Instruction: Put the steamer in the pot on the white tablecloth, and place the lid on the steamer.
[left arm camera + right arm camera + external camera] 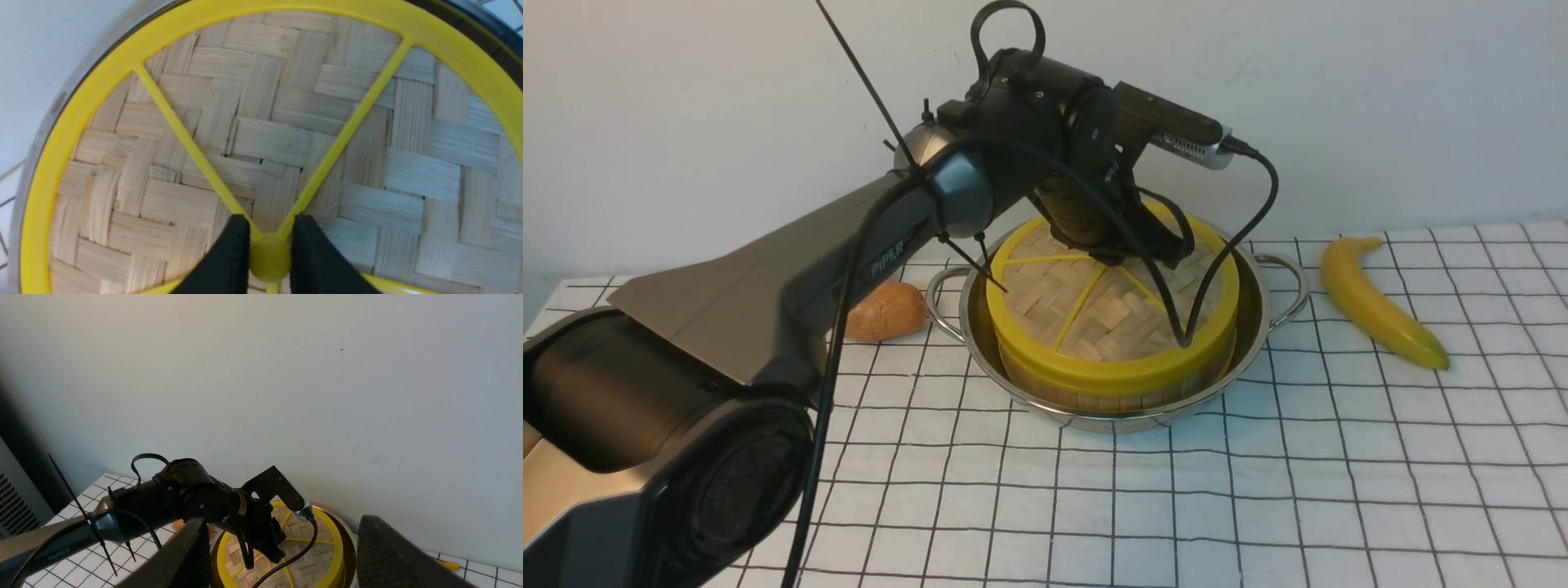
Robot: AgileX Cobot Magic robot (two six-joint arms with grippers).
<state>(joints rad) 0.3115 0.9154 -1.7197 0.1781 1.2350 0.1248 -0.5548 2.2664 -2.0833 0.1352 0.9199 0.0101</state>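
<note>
The steamer [1111,398] sits inside the pot [1111,421] on the white tablecloth [1258,490], with the lid [1111,318] seated flat on top of it. The left tool [269,245] is clamped on the lid's centre hub [269,259], over the pot's middle. The right tool [282,522] is held well apart from the pot, jaws wide, gripping nothing.

front: forward, mid | left wrist: close | right wrist: far | shared: lid [1127,318]
</note>
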